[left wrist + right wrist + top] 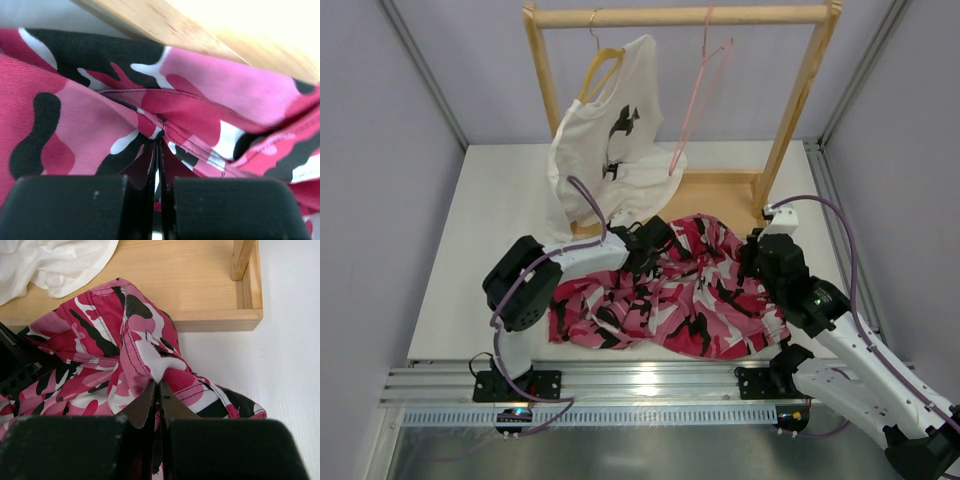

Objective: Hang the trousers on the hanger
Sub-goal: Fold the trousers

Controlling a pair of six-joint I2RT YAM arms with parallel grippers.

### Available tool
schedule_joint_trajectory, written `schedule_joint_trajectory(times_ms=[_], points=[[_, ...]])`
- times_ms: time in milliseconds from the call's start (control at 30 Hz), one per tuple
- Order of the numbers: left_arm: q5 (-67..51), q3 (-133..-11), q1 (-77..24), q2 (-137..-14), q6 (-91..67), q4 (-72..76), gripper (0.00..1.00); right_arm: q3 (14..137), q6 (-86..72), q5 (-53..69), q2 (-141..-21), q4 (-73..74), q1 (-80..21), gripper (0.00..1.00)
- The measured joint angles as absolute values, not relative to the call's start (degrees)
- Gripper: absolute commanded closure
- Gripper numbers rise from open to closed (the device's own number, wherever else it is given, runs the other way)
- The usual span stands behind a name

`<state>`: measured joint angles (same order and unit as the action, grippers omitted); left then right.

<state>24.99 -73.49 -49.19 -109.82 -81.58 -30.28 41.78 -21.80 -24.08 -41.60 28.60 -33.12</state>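
Two pinches on one crumpled heap: trousers [670, 300] in pink, white and black camouflage twill with dark stitched seams, bunched on the table [480, 240] just near of the wooden rack [792, 110], far edge lapping onto its base board. Clamped tight on a fold at the heap's far-left side, the left gripper [157, 145]; clamped likewise on a peaked fold at its right edge, the right gripper [158, 385]. High above and farther back, the thin pink wire hanger [698, 95] on the rack's top bar, right of a white T-shirt [610, 150].

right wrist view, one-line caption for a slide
Right gripper shut on a fold of the trousers beside the wooden rack base.
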Motion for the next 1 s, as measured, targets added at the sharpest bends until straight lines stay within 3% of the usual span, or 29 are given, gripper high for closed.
schedule_joint_trajectory(times_ms=[400,533,600,667,767,1000], points=[[29.52,-68.47,-49.04,-88.16,-70.22,-35.97,1.0,44.05,-22.96,-28.86,-42.85,31.77,-33.12,0.96],[29.3,-67.7,-48.88,-85.41,-66.39,-36.4,0.68,44.51,-23.07,-29.17,-43.0,31.66,-33.12,0.96],[28.75,-67.9,-48.82,-86.19,-66.72,-36.36,0.61,44.47,-23.16,-28.49,-42.89,31.44,-33.12,0.96],[27.86,-68.86,-48.71,-88.79,-67.94,-36.45,0.59,44.23,-23.29,-27.68,-42.59,31.0,-33.12,0.96],[26.72,-71.72,-48.71,-94.76,-71.44,-36.27,0.48,43.57,-23.33,-27.05,-41.87,30.81,-33.12,0.96],[24.16,-74.87,-48.58,-104.44,-78.83,-35.42,0.42,43.27,-23.29,-26.74,-40.62,30.83,-33.12,0.96]])
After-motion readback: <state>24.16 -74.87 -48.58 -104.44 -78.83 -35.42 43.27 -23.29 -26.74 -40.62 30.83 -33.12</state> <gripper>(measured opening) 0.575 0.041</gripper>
